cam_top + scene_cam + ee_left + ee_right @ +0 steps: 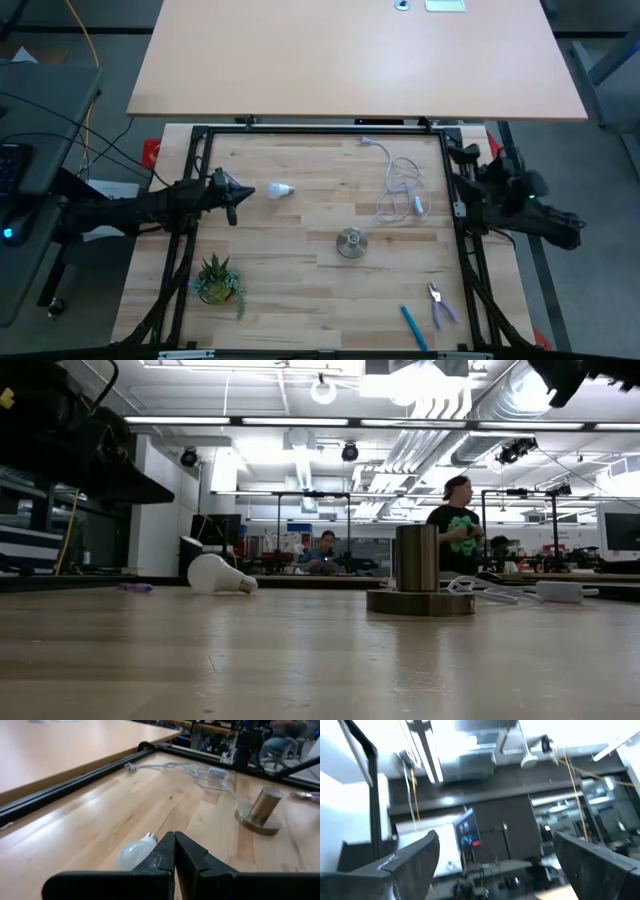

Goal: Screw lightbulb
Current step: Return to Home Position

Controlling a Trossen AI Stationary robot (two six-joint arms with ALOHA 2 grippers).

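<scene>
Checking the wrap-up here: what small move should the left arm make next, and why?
Probably pull the left gripper back toward its table edge: it is shut and empty, the lightbulb lies loose just ahead of it, apart from the socket, and the right gripper is moving high up at the right edge.

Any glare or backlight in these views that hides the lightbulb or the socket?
High view: even light, lightbulb and socket plain. Low view: bright ceiling lights behind darken the socket, the lightbulb reads white. Right wrist view: aimed at ceiling lights, heavy glare, neither shows. Left wrist view: even, no glare.
</scene>
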